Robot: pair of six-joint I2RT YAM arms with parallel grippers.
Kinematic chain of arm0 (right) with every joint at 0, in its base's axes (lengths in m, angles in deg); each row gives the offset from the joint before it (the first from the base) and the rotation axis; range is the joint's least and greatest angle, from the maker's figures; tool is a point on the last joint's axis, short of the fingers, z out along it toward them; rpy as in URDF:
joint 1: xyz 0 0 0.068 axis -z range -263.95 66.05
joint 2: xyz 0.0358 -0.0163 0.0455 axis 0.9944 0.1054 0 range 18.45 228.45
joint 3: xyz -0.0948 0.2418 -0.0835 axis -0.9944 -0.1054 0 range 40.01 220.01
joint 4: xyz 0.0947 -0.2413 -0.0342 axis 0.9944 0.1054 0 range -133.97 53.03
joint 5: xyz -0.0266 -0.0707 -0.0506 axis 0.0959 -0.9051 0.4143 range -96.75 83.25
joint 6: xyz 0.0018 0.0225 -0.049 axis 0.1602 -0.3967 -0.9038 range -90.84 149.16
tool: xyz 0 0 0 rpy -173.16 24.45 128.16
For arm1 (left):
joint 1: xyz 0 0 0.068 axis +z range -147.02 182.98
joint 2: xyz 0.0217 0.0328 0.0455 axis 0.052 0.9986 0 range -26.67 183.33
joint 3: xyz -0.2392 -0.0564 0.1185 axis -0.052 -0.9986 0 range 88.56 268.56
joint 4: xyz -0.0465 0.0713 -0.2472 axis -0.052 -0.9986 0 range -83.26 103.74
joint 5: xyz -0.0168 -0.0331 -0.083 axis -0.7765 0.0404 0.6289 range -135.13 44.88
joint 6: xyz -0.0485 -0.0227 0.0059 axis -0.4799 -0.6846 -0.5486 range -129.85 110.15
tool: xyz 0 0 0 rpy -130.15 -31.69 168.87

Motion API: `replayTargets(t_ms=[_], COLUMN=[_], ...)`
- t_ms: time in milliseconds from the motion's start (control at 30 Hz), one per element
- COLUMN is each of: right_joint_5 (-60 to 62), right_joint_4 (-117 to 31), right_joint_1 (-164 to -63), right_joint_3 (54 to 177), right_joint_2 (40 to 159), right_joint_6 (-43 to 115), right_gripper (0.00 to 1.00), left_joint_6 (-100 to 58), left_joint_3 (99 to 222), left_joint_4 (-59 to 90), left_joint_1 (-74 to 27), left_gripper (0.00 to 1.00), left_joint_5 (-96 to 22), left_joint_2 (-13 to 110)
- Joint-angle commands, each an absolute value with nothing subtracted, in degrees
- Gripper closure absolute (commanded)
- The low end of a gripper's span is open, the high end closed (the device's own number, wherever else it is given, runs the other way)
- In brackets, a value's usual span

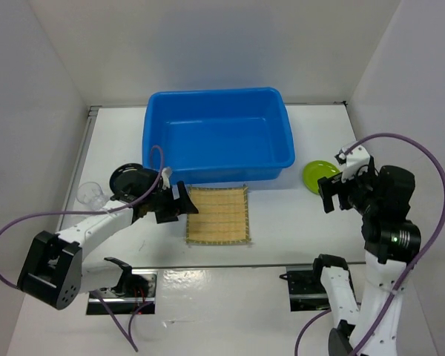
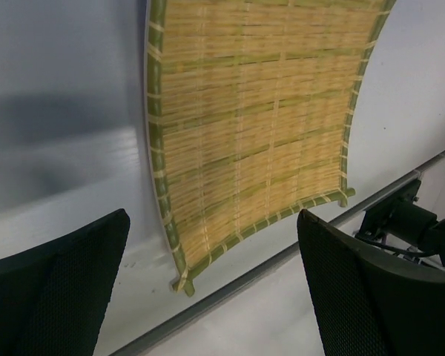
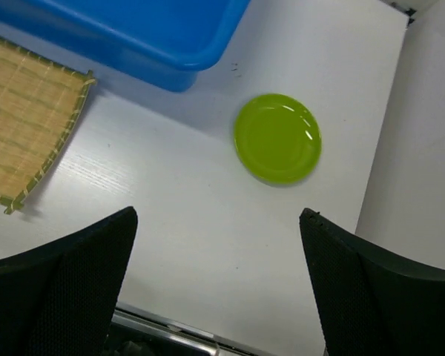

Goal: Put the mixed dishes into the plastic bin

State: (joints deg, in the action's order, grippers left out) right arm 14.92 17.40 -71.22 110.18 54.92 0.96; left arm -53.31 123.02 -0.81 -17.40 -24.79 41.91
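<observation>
The tan woven bamboo mat (image 1: 219, 215) lies flat on the table just in front of the blue plastic bin (image 1: 215, 133), which looks empty. My left gripper (image 1: 184, 203) is open and empty at the mat's left edge. In the left wrist view the mat (image 2: 252, 126) lies ahead of the open gripper (image 2: 215, 297). The lime-green plate (image 1: 320, 176) sits right of the bin. My right gripper (image 1: 328, 199) is open and empty just in front of it. The right wrist view shows the plate (image 3: 277, 138), the bin's corner (image 3: 133, 30) and the mat's edge (image 3: 22, 119). One clear glass (image 1: 90, 194) stands at the far left.
A black round dish (image 1: 130, 178) sits between the glass and the bin, partly behind my left arm. White walls close in the table on the left, right and back. A metal rail (image 2: 267, 263) runs along the near side, close to the mat.
</observation>
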Motion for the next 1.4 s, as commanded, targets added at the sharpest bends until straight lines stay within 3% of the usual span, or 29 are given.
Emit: replayTargets(t_ms=[0, 33, 133, 200, 267, 333, 400, 433, 467, 500, 767, 900, 1367], right_joint_5=[19.6, 20.14, 21.63, 23.47, 27.77, 31.72, 33.06, 33.06, 32.46, 31.4, 23.08, 11.89, 3.28], right_joint_4=[17.74, 16.95, 12.21, 9.4, 8.77, 7.54, 5.97, 5.17, 4.21, 2.2, -4.76, -13.36, -24.72], right_joint_1=[-71.38, -71.91, -72.43, -73.13, -74.71, -76.38, -80.07, -81.83, -86.11, -88.24, -103.0, -121.01, -124.73], right_joint_3=[111.02, 111.02, 107.96, 105.24, 103.04, 101.8, 100.4, 99.87, 98.91, 98.29, 96.61, 93.01, 91.86], right_joint_2=[57.64, 58.61, 60.02, 60.02, 59.32, 59.32, 62.11, 63.35, 64.75, 67.73, 82.77, 89.37, 113.61], right_joint_6=[-5.02, -5.9, -6.52, -6.52, -7.13, -8.19, -7.23, -6.44, -5.74, -5.03, -3.28, 2.17, 6.04], right_gripper=[0.07, 0.19, 0.4, 0.4, 0.31, 0.37, 0.57, 0.85, 0.96, 1.0, 1.0, 1.0, 1.0], left_joint_6=[-54.5, -53.89, -53.88, -53.88, -53.88, -53.88, -53.88, -53.88, -54.4, -54.41, -57.57, -59.77, -58.71], left_joint_3=[121.96, 121.96, 120.82, 120.82, 120.2, 119.68, 119.68, 119.15, 119.15, 119.15, 117.48, 115.73, 114.93], left_joint_4=[5.47, 6.08, 10.21, 12.67, 13.82, 14.7, 15.93, 15.93, 16.45, 16.46, 12.43, 11.62, 18.12], left_joint_1=[-17.15, -17.15, -17.15, -17.15, -17.15, -18.29, -18.81, -18.82, -19.34, -19.35, -23.03, -24.88, -24.88], left_gripper=[0.0, 0.0, 0.0, 0.0, 0.0, 0.0, 0.0, 0.0, 0.0, 0.0, 0.0, 0.0, 0.0], left_joint_5=[-22.1, -22.1, -22.1, -22.1, -22.8, -24.11, -24.82, -25.43, -25.44, -25.44, -31.05, -35.98, -34.23], left_joint_2=[47.31, 48.64, 52.34, 54.36, 56.11, 56.82, 57.52, 57.53, 57.53, 57.53, 52.44, 47.87, 55.67])
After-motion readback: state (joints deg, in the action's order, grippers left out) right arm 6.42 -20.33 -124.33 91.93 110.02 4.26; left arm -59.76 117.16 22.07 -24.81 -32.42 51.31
